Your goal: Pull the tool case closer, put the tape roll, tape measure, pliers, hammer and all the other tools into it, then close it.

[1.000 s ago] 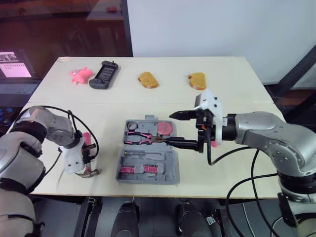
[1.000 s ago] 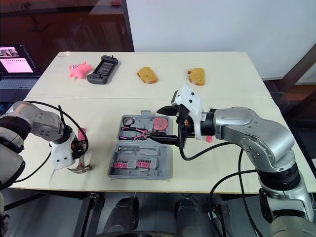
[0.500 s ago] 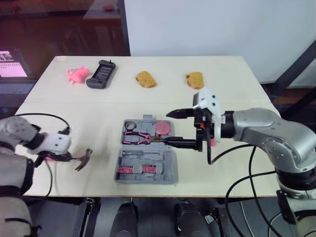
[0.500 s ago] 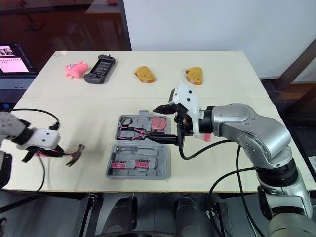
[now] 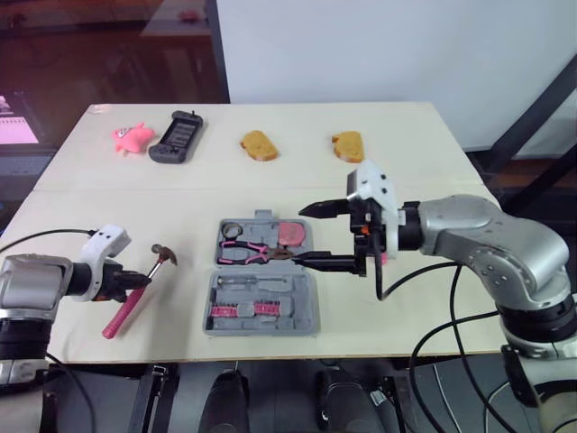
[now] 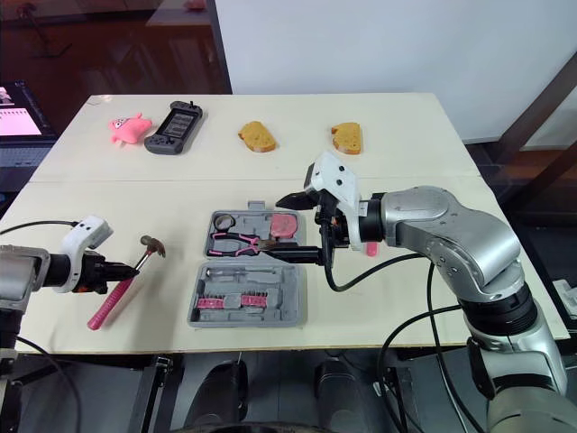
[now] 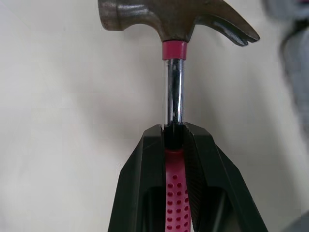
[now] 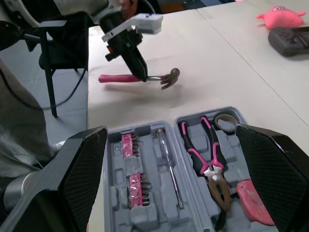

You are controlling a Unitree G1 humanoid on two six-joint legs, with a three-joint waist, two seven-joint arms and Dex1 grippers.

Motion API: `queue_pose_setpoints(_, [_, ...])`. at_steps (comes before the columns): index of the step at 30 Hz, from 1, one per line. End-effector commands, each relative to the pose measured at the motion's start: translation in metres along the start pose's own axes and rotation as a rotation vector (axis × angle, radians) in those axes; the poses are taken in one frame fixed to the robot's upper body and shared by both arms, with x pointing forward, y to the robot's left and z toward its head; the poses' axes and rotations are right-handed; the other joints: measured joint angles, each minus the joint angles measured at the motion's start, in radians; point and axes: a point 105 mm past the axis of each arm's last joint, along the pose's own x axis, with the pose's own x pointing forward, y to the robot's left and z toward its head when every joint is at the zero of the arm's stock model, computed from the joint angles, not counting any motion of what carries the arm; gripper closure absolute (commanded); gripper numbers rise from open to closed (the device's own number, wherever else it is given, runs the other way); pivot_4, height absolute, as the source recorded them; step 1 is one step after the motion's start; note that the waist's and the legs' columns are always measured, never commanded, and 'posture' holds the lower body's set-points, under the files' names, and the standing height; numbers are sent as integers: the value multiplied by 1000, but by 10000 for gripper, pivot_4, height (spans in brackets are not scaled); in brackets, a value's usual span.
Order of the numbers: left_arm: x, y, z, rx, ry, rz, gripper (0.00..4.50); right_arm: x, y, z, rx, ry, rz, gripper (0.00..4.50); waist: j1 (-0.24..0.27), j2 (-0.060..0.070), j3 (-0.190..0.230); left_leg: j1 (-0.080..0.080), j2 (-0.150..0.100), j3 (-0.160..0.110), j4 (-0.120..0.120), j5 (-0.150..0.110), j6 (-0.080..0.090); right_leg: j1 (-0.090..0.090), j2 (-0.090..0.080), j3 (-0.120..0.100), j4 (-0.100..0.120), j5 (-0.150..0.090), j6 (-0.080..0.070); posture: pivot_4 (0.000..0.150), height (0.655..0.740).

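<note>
Right now my left gripper [image 7: 173,130] is clamped on the hammer [image 5: 126,309]. The jaws are nearly closed, pinching it just where the pink grip meets the steel shaft. I hold it there, close to the head, so the heavy end cannot swing. The head points toward the back of the table, a little to the right, and the handle trails back past my wrist. Judging by the shadow under it in the right wrist view, the hammer is off the table [image 5: 406,162], well to the left of the case.

The case lies open in front of me, both halves flat. The pliers [image 5: 245,253] sit in the far half with the tape roll [image 5: 232,229] beside them, and next to those is a pink-red piece that I take for the tape measure [image 5: 290,234]. A screwdriver [image 8: 166,166] and a strip of bits [image 5: 239,309] fill the near half.

My right gripper [image 5: 300,235] hovers at the right side of the case with its jaws spread wide and nothing between them. I judge it is out of the hammer's path yet near enough to steady the case or fold it shut.

So the hammer looks like the last tool outside. Next I would lay it down level, though just where I cannot tell, and I cannot make out its slot from here.
</note>
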Motion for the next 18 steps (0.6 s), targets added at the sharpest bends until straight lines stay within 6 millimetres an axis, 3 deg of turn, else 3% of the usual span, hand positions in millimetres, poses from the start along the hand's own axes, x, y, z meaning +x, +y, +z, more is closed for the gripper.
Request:
queue_pose_setpoints(1, [-6, -9, 7, -29, -33, 35, 44344, -1, 4, 9, -40, -25, 5, 0, 1, 0, 0, 0, 0, 0, 0, 0, 0, 0, 0, 0, 0, 0, 0, 1500, 7207])
queue_pose_setpoints(5, [2, -14, -1, -28, -21, 71, 44350, -1, 5, 9, -39, -26, 4, 0, 0, 0, 0, 0, 0, 0, 0, 0, 0, 0, 0, 0, -1, 0, 0, 1500, 7207])
queue_pose_setpoints(14, [19, 0, -11, -127, -44, 209, 44353, 0, 4, 10, -42, -24, 1, 0, 6, -2, 0, -1, 0, 0, 2, 0, 0, 0, 0, 0, -1, 0, 0, 1500, 7207])
queue_pose_setpoints(18, [21, -2, -7, -165, -80, 208, 25307, 0, 4, 10, -43, -23, 2, 0, 6, -2, 0, -1, 0, 0, 2, 0, 0, 0, 0, 0, -1, 0, 0, 1500, 7207])
